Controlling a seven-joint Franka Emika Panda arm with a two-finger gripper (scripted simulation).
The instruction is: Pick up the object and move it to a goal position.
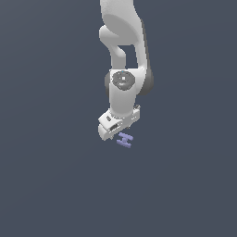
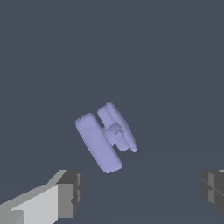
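Gripper (image 2: 140,192) stands released, you see, fingers (image 2: 68,194) spread wide, the lavender-blue object (image 2: 105,138) lying just beyond them, untouched.
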